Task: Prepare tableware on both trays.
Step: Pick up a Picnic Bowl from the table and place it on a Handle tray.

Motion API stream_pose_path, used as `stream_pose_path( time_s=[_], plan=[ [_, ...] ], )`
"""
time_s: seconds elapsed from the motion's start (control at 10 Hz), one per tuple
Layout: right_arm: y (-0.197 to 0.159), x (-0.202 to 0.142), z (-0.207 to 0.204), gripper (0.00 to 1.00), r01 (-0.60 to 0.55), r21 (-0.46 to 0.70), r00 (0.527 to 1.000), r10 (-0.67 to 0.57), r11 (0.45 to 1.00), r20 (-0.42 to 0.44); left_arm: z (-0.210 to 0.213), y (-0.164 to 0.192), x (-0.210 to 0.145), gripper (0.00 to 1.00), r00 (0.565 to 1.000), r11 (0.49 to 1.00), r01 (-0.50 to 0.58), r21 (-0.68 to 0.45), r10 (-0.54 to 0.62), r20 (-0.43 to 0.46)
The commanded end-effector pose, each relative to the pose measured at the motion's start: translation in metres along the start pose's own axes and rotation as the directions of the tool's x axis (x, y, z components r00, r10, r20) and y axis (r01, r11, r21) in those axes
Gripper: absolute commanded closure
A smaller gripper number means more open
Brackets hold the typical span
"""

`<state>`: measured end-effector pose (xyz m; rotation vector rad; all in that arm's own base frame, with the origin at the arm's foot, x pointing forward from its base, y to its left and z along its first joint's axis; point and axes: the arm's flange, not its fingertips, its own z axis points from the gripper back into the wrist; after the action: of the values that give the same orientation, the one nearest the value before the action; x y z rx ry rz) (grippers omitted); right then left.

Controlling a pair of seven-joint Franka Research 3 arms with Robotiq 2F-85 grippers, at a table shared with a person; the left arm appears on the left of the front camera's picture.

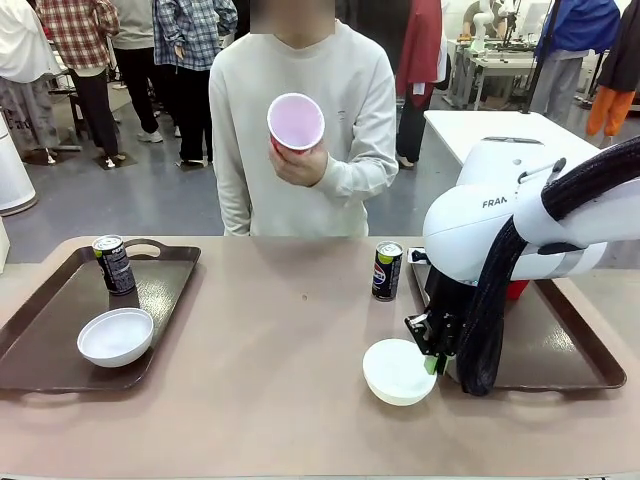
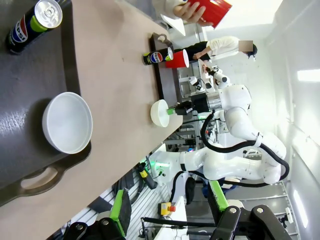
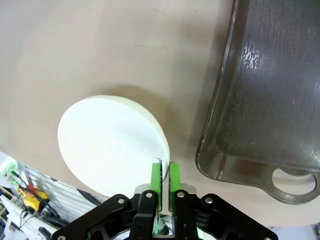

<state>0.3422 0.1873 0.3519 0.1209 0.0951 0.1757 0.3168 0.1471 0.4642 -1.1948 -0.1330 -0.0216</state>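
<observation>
Found the right gripper (image 3: 165,182) pinched closed on the rim of the white bowl (image 1: 397,372), on the tabletop (image 1: 280,380) near its front edge, beside the left rim of the right tray (image 1: 575,340). Saw the left gripper (image 2: 169,200) spread wide, gripping nothing, facing the left tray (image 2: 25,90) with the second bowl (image 2: 67,122) and a can (image 2: 30,22). Noted another can (image 1: 387,270) by the right tray's far-left corner, a red cup (image 1: 296,122) in the person's hand (image 1: 300,162).
</observation>
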Motion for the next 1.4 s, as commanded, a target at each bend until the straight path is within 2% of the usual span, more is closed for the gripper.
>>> stream_pose_path(
  time_s=[0.0,0.5,0.6,1.0,1.2,1.3],
  plan=[
    [0.005,0.002,-0.001,1.0,-0.008,0.019,1.0,0.008,1.0,-0.012,0.003,-0.002,0.0,0.18,1.0,1.0,-0.006,0.003,0.006,0.002],
    [0.01,-0.004,0.002,1.0,-0.014,0.006,1.0,0.014,1.0,-0.012,0.003,-0.002,0.0,0.18,1.0,1.0,-0.006,0.003,0.006,0.002],
    [0.013,-0.015,0.018,1.0,-0.013,0.019,1.0,0.014,1.0,-0.006,0.003,-0.002,0.0,0.18,1.0,1.0,-0.006,0.003,0.006,0.002],
    [0.015,-0.077,0.125,1.0,-0.007,-0.019,0.999,0.008,1.0,0.036,0.003,-0.002,0.0,0.18,1.0,1.0,-0.006,0.003,0.006,0.002],
    [0.015,-0.087,0.153,1.0,0.021,-0.036,0.999,-0.019,0.999,0.044,0.003,-0.002,0.0,0.18,1.0,1.0,-0.006,0.003,0.006,0.002],
    [0.017,-0.081,0.162,1.0,0.04,0.008,0.997,-0.04,0.999,0.064,0.003,-0.002,0.0,0.18,1.0,1.0,-0.006,0.003,0.006,0.002]
  ],
)
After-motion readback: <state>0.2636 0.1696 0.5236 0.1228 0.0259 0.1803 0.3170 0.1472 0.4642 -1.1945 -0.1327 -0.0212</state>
